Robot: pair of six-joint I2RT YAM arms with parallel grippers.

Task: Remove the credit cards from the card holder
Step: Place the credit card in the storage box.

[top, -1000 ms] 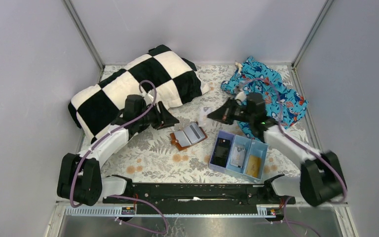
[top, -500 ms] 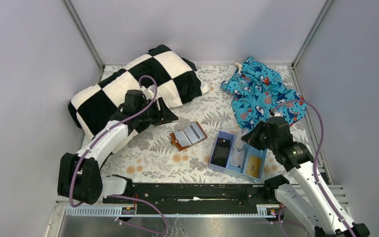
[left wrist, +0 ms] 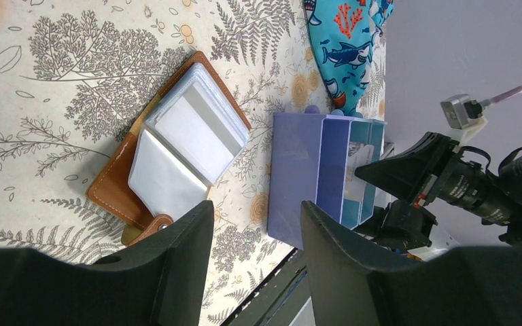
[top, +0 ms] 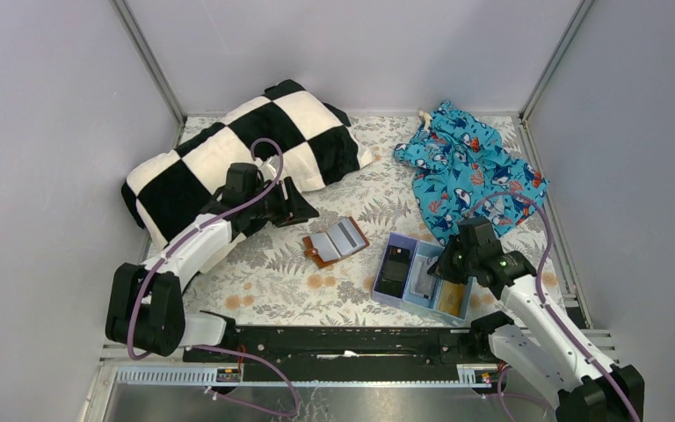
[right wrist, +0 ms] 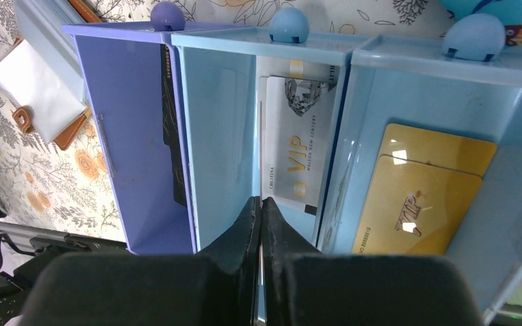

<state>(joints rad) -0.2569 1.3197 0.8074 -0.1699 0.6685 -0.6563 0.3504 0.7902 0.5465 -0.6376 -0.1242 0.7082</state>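
1. Table (top: 272, 264), one, covered in a pale leaf-print cloth; it carries everything below.
2. Black-and-white chequered soft pillow (top: 228, 158), one, at the far-left corner.
3. Turquoise fish-print crumpled cloth (top: 466, 163), one, at the far-right corner.
4. Light blue plastic three-compartment tray (top: 422, 242), one, near the near edge and right of centre.
5. Brown leather bifold card holder (top: 336, 241), one, lying open and flat at the table's centre, just left of the tray. Its long axis runs diagonally from near-left to far-right. The grey-blue sleeves face up; whether any card is left inside cannot be told.
6. Left gripper (top: 309, 214), one, jaws well apart and holding nothing. It hangs just to the far-left of the card holder, which lies toward the near-right of it. This arm is much the nearer of the two, so any further picking from the holder looks to be its job.
7. Right gripper (right wrist: 261, 201), one, jaws pressed together over the tray's middle compartment. Whether something thin is pinched between them cannot be told.
8. Black flat cards (top: 395, 268), two, overlapped in the tray's left compartment.
9. Flat rectangular gold cards (right wrist: 414, 204), two, overlapped in the right compartment.
10. Whitish patterned flat cards (right wrist: 299, 156), at least two, overlapped in the middle compartment.
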